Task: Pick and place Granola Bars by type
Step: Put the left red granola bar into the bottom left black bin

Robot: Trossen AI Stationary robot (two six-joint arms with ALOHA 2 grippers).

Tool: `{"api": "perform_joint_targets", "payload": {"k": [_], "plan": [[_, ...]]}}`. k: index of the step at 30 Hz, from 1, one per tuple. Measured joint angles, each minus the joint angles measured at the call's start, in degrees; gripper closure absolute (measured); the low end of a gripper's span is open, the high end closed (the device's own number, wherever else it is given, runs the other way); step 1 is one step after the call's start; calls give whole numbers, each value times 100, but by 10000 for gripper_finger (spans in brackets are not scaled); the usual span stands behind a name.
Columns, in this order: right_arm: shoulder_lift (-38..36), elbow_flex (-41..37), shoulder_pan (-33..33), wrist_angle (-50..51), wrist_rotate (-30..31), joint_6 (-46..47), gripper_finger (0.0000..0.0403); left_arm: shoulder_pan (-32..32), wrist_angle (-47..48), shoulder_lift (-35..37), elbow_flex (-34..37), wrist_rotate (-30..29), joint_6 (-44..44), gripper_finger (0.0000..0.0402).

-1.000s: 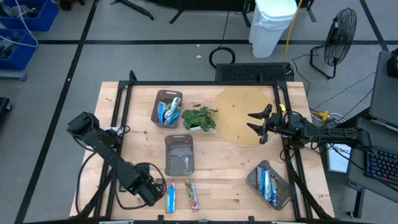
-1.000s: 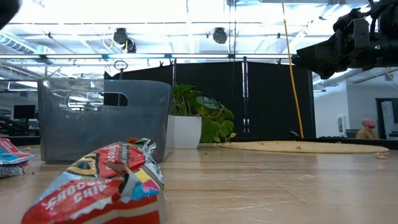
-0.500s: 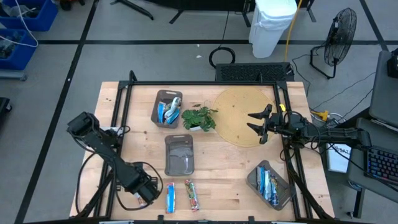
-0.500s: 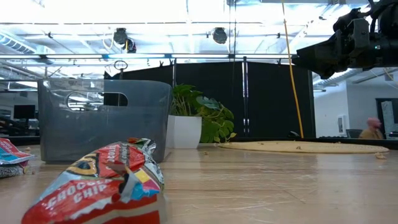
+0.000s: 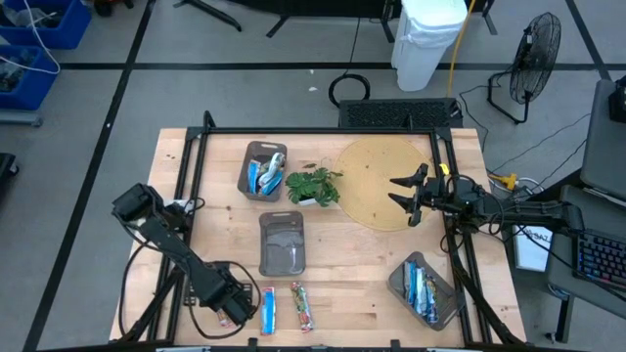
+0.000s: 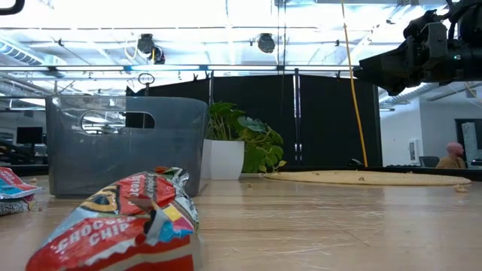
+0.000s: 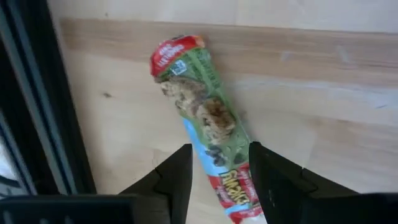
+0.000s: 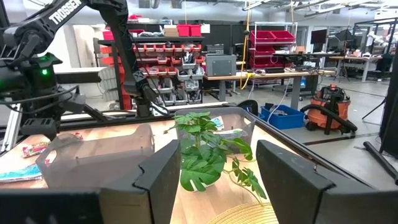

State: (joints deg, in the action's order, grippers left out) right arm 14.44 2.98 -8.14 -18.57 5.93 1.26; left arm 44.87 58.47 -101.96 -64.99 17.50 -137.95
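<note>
surface: wooden table [image 5: 362, 259], bars lying loose; left gripper [image 5: 238, 311] jaws parted, empty; right gripper [image 5: 399, 192] jaws wide, empty

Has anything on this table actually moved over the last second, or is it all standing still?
Only the left arm moved. Its left gripper sank a little beside the blue bar at the table's near edge, and its empty jaws opened; the bar stayed flat on the wood. The right gripper stayed open over the round mat. The trays, plant and other bars kept their places.
</note>
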Motion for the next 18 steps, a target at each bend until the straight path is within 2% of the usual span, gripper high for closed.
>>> {"api": "perform_joint_targets", "payload": {"k": [7, 10, 18], "plan": [[0, 0, 0, 0, 0, 0, 202, -20, -227, -387, 0, 163, 15, 238], [0, 0, -2, 0, 0, 0, 202, -22, -216, -421, 0, 349, -2, 238], [0, 0, 0, -1, 0, 1, 202, -21, -222, -427, 0, 304, 4, 243]]}}
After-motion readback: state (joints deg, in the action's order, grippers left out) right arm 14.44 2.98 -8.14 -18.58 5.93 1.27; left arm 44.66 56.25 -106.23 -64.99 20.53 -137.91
